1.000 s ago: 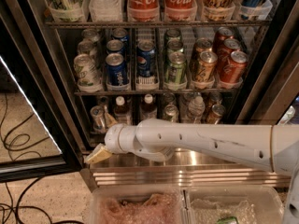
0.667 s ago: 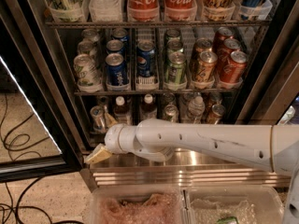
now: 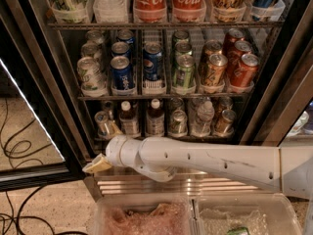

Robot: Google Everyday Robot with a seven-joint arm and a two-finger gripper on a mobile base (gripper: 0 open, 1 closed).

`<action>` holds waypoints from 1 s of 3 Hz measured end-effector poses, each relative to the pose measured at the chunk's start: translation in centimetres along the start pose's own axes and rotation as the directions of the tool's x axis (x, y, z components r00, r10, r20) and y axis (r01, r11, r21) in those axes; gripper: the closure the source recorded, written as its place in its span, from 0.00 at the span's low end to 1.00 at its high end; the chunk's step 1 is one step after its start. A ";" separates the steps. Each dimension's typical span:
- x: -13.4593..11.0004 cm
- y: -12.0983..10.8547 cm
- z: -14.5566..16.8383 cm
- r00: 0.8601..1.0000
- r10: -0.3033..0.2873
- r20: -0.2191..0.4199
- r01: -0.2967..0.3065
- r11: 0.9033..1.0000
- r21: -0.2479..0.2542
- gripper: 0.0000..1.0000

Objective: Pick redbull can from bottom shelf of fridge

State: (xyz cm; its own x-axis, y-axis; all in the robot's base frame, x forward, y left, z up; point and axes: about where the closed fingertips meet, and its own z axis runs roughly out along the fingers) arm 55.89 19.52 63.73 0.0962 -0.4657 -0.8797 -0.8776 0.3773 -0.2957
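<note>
The fridge (image 3: 63, 106) stands open before me. The redbull can (image 3: 102, 123), slim and silver, stands at the far left of the bottom shelf (image 3: 161, 136). My white arm reaches in from the right across the fridge's base. My gripper (image 3: 106, 147) is at its left end, just below and in front of the can. Its jaws are spread: one tan fingertip (image 3: 116, 128) rises beside the can's right side, the other fingertip (image 3: 97, 165) points down and left outside the shelf. It holds nothing.
White-capped brown bottles (image 3: 128, 119) and small cans (image 3: 177, 122) fill the bottom shelf. Pepsi cans (image 3: 121, 72) and orange cans (image 3: 215, 70) stand on the rack above. The glass door (image 3: 29, 97) hangs open at left. Clear bins (image 3: 146, 214) sit below; cables (image 3: 17, 151) lie on the floor.
</note>
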 end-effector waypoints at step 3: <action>2.2 -0.5 0.6 1.000 0.010 -0.001 -0.010 0.999 0.039 0.00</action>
State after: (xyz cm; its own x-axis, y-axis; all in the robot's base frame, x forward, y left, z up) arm 56.81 18.77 61.77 0.0868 -0.4625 -0.8824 -0.8596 0.4130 -0.3010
